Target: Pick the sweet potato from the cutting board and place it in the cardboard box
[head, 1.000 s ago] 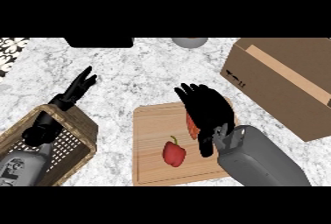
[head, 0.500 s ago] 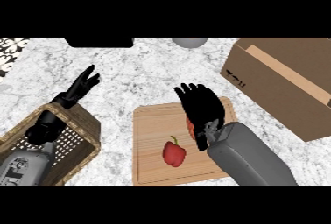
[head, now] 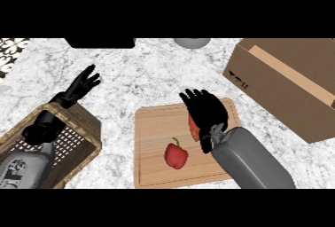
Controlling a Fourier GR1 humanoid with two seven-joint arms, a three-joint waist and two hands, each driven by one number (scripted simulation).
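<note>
Right forearm: grey, entered from the lower edge at the view's right and lay across the near right corner of the cutting board (head: 153,128).
Red pepper: a red pepper (head: 175,155) with a short green stem lay on the near half of the board, just left of the right forearm, not touched by it.
Wicker basket: a wicker basket (head: 82,128) sat at the lower left of the counter (head: 144,80); the left forearm crossed over it.
Cutting board: pale wood, flat on the counter between the basket and the box.
Right hand: the right hand (head: 208,113) was over the right side of the board, palm down, fingers extended toward the far edge and only slightly bent; no closed grasp seen.
Sweet potato: the sweet potato (head: 194,128) was on the board under the right hand; only a thin reddish-orange strip showed at the hand's left edge. Contact between hand and potato could not be told.
Left hand: the left hand (head: 83,83) rested open beyond the basket's far corner, fingers straight, holding nothing.
Cardboard box: the cardboard box (head: 288,84) stood to the right of the board, well apart from the sweet potato, with a paler strip along its top.
Far edge: a dark object (head: 101,42) and a grey round object (head: 192,42) were cut off by the view's top; neither could be identified.
</note>
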